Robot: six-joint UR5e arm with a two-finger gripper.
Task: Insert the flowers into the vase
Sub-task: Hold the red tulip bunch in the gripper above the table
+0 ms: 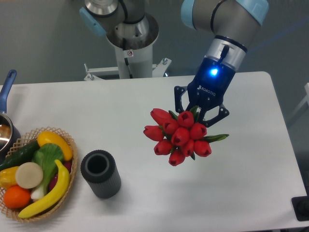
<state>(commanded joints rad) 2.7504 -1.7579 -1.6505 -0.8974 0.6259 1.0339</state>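
Observation:
The flowers [177, 135], a tight bunch of red tulip buds with green leaves, hang in the air right of the table's middle, buds pointing toward the camera. My gripper [200, 114] is shut on the flowers' stems, which are hidden behind the buds; its black fingers [180, 99] show on either side above the bunch. The vase [100, 173], a dark grey ribbed cylinder with an open round mouth, stands upright at the front left of the white table [241, 193], well left of and below the bunch. Its mouth holds nothing.
A wicker basket [68, 140] of fruit and vegetables sits just left of the vase. A metal pot with a blue handle [7, 83] is at the far left edge. The robot's base [131, 48] stands behind the table.

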